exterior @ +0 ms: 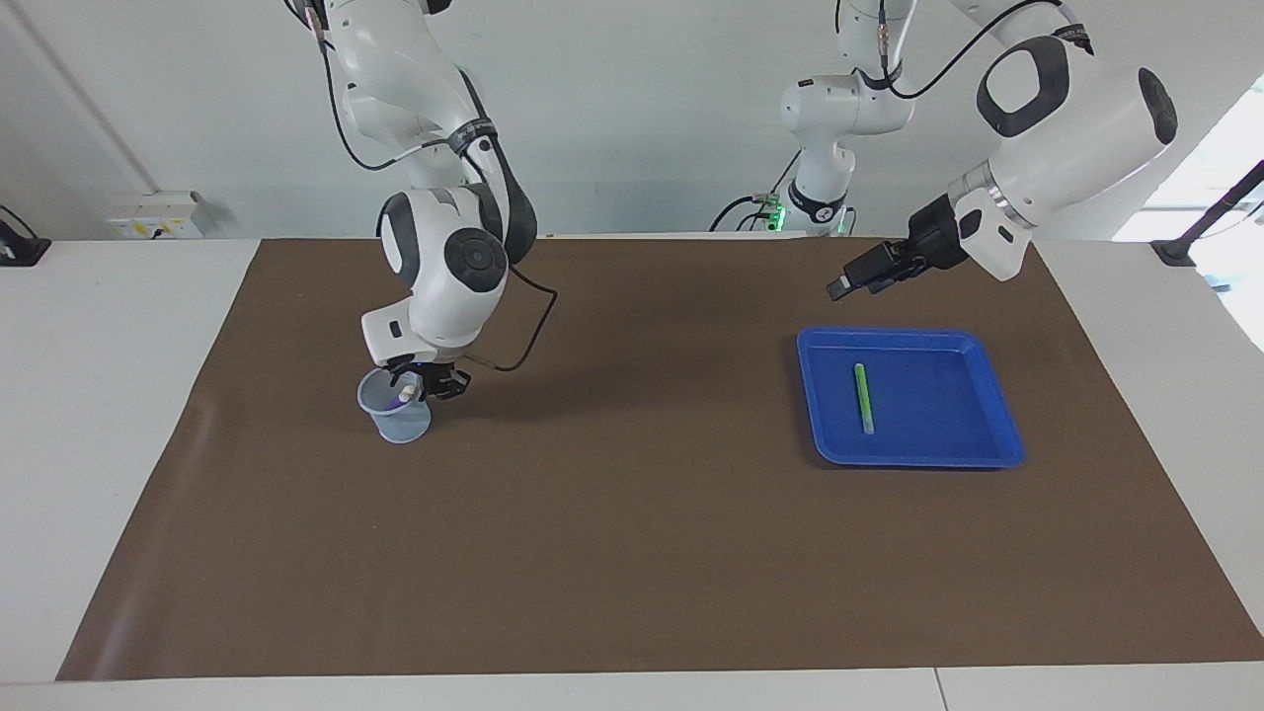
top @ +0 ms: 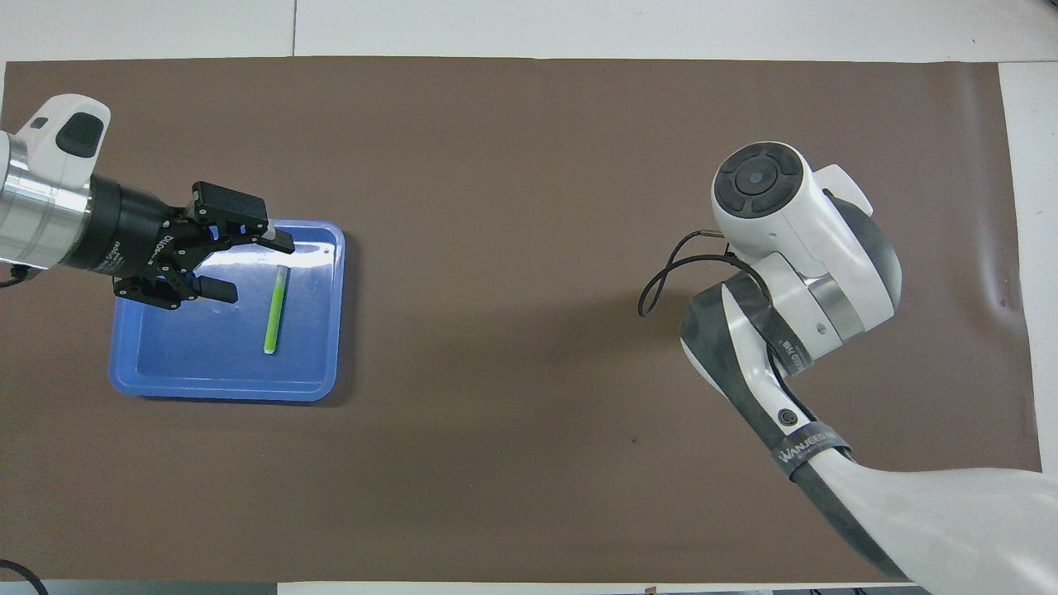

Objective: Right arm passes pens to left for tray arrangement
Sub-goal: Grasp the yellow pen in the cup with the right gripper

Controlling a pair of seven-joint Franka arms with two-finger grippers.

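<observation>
The blue tray (exterior: 987, 395) lies toward the left arm's end of the table, with the green pen (exterior: 863, 397) lying in it. My left gripper (exterior: 837, 288) hangs empty in the air over the tray's half farther from the robots. In the overhead view it (top: 252, 266) is open above the tray (top: 223, 387), beside the green pen (top: 275, 310). My right gripper (exterior: 431, 381) is low at the rim of a translucent cup (exterior: 397, 420). A purple pen (exterior: 397, 400) with a whitish tip stands in the cup. The yellow pen is out of view. In the overhead view the right arm's wrist hides the cup and gripper.
A brown mat (exterior: 632, 553) covers the table. A smaller white arm with a green light (exterior: 815, 202) stands at the table edge nearest the robots. A black cable (exterior: 533, 326) loops from the right wrist.
</observation>
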